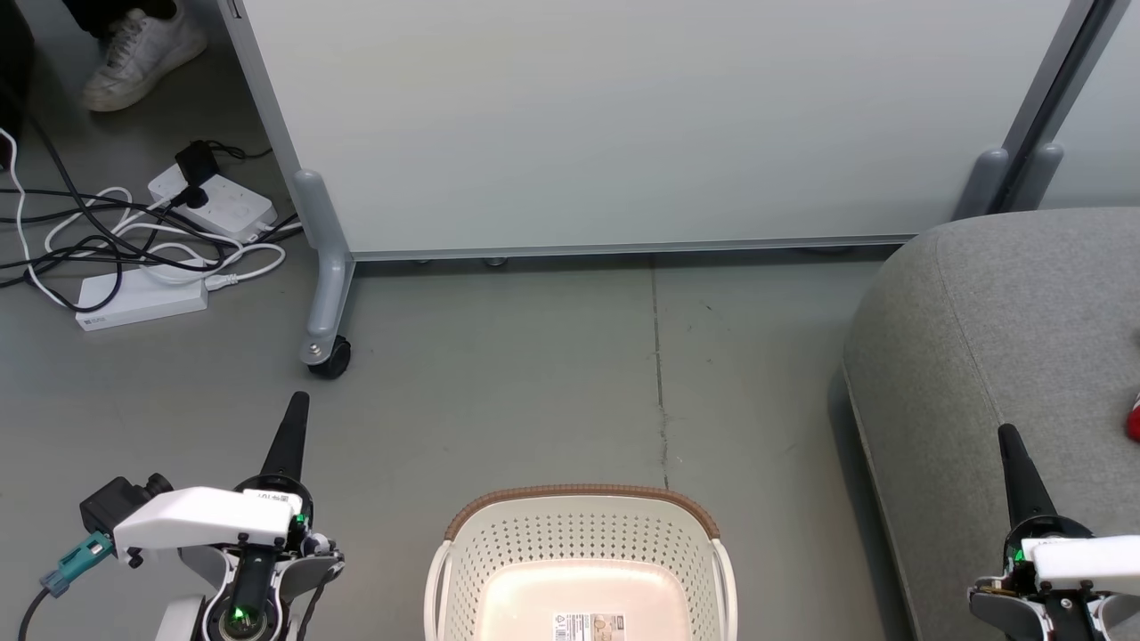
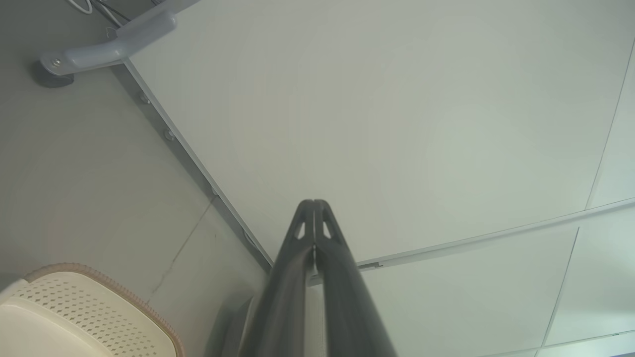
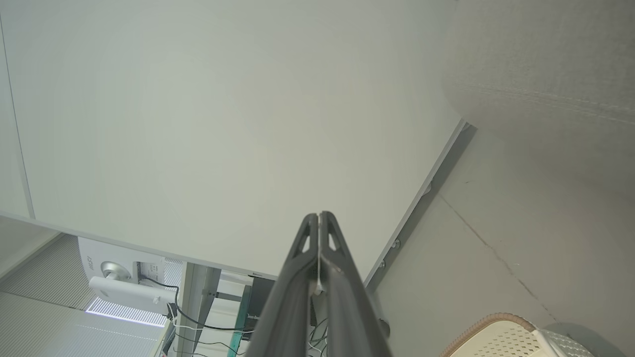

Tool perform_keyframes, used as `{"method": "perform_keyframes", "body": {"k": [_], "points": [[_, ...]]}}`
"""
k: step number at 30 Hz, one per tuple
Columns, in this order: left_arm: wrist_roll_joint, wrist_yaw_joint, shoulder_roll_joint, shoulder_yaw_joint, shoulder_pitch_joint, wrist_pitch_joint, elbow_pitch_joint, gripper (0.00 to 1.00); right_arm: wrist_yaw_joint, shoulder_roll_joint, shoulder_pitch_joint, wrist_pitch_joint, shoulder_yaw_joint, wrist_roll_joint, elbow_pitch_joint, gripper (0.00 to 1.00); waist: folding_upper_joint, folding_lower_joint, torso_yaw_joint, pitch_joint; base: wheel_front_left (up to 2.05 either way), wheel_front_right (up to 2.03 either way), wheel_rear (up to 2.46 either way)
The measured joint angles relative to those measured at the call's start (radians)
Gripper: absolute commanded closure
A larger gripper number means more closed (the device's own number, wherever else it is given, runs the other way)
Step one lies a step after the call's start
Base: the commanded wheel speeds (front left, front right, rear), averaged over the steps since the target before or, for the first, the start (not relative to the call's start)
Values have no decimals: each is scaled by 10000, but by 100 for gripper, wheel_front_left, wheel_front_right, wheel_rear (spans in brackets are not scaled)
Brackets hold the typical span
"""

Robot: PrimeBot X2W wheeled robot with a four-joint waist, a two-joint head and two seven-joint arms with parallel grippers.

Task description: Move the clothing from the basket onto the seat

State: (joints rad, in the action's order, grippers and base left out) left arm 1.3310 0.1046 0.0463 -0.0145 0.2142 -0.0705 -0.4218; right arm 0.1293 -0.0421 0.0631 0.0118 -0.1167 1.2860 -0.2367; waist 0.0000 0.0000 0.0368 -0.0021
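The cream perforated basket (image 1: 583, 543) with a brown rim stands on the floor at the bottom centre; its inside shows a bare bottom with a paper label. A small patch of red clothing (image 1: 1133, 418) lies on the grey seat (image 1: 997, 356) at the right edge of the head view. My left gripper (image 1: 299, 401) is shut with nothing in it, left of the basket. Over the seat's front part my right gripper (image 1: 1007, 434) is shut, nothing held. In the left wrist view the left gripper (image 2: 314, 202) points at the panel, with the basket (image 2: 74, 302) at lower left. The right gripper (image 3: 318, 215) is shut, the basket (image 3: 501, 337) at lower right.
A pale wheeled partition panel (image 1: 623, 125) stands behind the basket, its castor foot (image 1: 328, 356) on the floor at left. Power strips and tangled cables (image 1: 151, 240) lie at far left. A person's white shoe (image 1: 142, 53) is at top left.
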Motion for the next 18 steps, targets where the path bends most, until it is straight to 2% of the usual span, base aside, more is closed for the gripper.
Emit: {"method": "perform_keyframes", "body": {"k": [18], "points": [[1241, 100, 6, -280, 390, -437, -73, 100, 0, -25, 214, -311, -190, 1488, -36, 100, 0, 0, -158, 6, 0, 0, 0]]}}
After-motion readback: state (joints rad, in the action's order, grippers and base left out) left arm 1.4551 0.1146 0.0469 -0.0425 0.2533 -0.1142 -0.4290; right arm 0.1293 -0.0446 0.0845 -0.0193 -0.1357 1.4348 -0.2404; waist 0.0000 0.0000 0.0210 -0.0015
